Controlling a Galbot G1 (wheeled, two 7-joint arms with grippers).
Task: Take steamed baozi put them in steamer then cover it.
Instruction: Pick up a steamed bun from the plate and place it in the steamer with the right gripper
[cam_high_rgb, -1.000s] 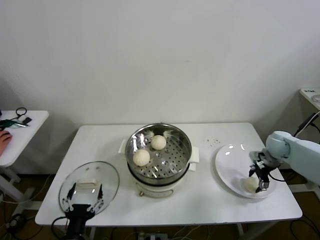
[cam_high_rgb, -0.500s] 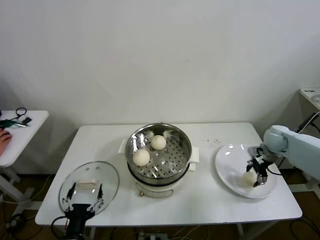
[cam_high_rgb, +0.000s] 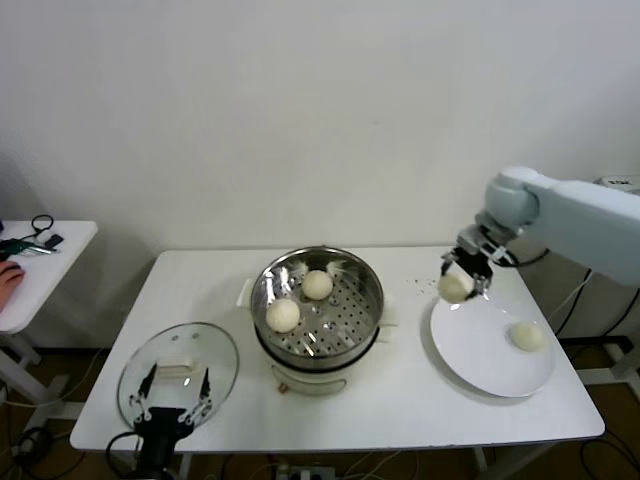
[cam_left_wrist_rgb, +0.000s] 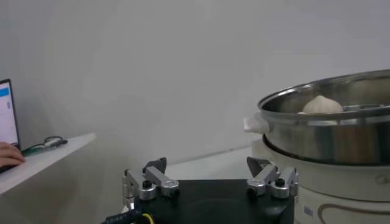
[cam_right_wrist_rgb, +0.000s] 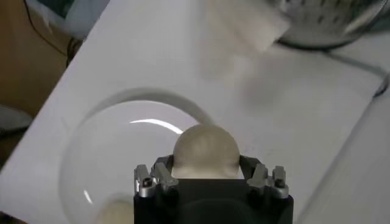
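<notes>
The white rectangular bench (cam_high_rgb: 420, 400) carries everything, and seen from the head camera the round shiny steel steamer (cam_high_rgb: 317, 312) with its perforated tray and white side handles sits at the centre of it. At about 8 o'clock from the steamer lies the round clear glass cover (cam_high_rgb: 178, 373) with a cream-white handle, flat on the bench near the front edge. At about 3 o'clock from the steamer rests a flat round white plate (cam_high_rgb: 480, 355). Two cream-white steamed baozi lie on the steamer tray, one (cam_high_rgb: 318, 285) toward 12 o'clock and one (cam_high_rgb: 283, 315) toward 9 o'clock, a little apart. A third baozi (cam_high_rgb: 527, 336) sits on the plate toward its 3 o'clock side. The fourth baozi (cam_high_rgb: 454, 288) is off the plate, gripped between the fingers of the right gripper (cam_high_rgb: 463, 281), which hangs in the air above the plate's 11 o'clock rim, between plate and steamer. The left gripper (cam_high_rgb: 172, 409) stands with its fingers spread wide and empty, held in the air in front of the cover as the head camera sees it.
</notes>
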